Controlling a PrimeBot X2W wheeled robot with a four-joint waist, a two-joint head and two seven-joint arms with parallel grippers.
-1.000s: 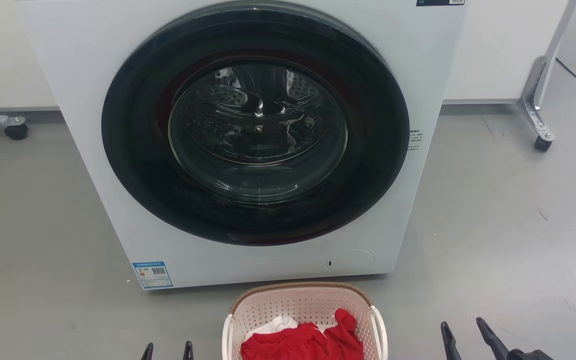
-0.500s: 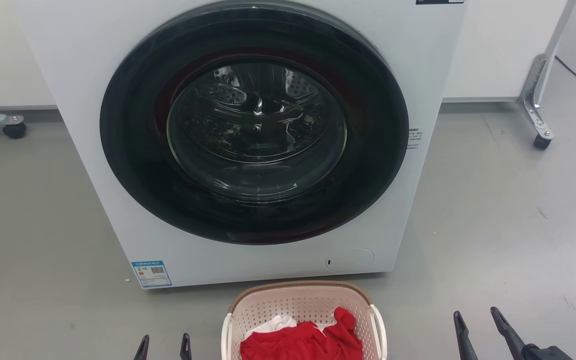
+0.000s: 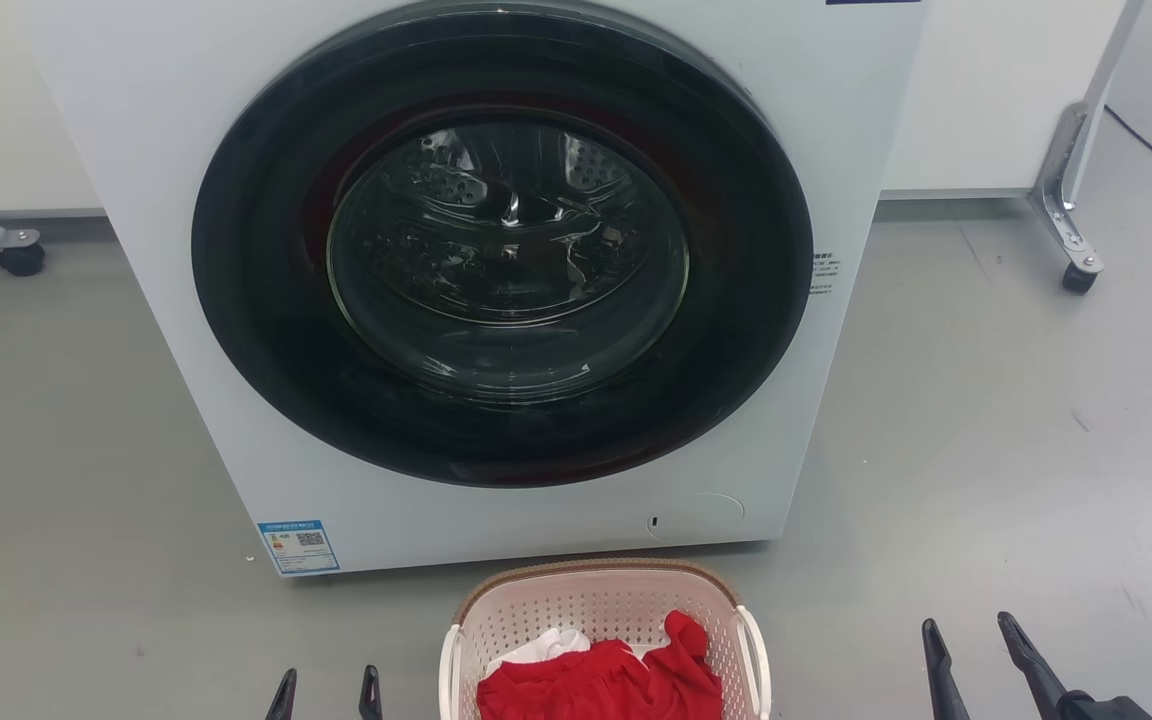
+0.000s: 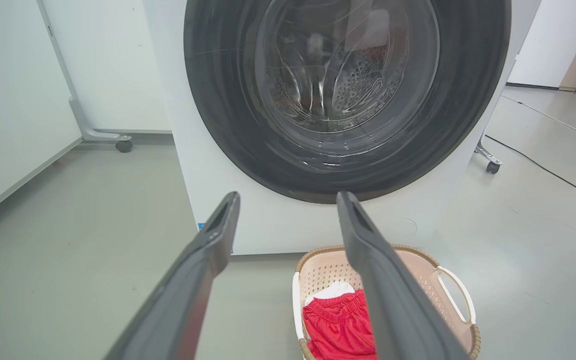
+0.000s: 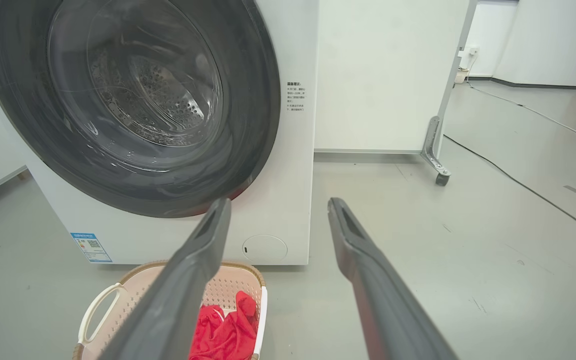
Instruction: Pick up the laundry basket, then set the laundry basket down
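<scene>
Laundry basket [image 3: 601,605] pickup is at the reach stage by my read, with nothing grasped yet. My left gripper [image 3: 326,695] has its two fingers spread fairly wide and empty. My right gripper [image 3: 971,650] is likewise parted and empty, and both point forward over bare floor [image 3: 986,450]. In the left wrist view the basket sits below and to the right of that gripper's fingers, and one finger crosses in front of it without touching. In the head view the left fingertips are just beside the basket's left loop handle [image 3: 448,675], with a strip of floor between them. The right fingertips stand well apart from the right loop handle [image 3: 758,660]. The laundry basket stands upright on the floor between my two grippers, its far brown rim close to where the floor meets the front of the washing machine [image 3: 841,130]; I cannot tell whether it touches the machine. Red clothes [image 3: 601,685] and a white piece [image 3: 546,648] lie inside. Next, I judge, I need to bring each gripper inward and down to its handle, the right one much farther. Then I close both evenly and lift level, so the load does not tip toward the closed door [image 3: 506,250].
</scene>
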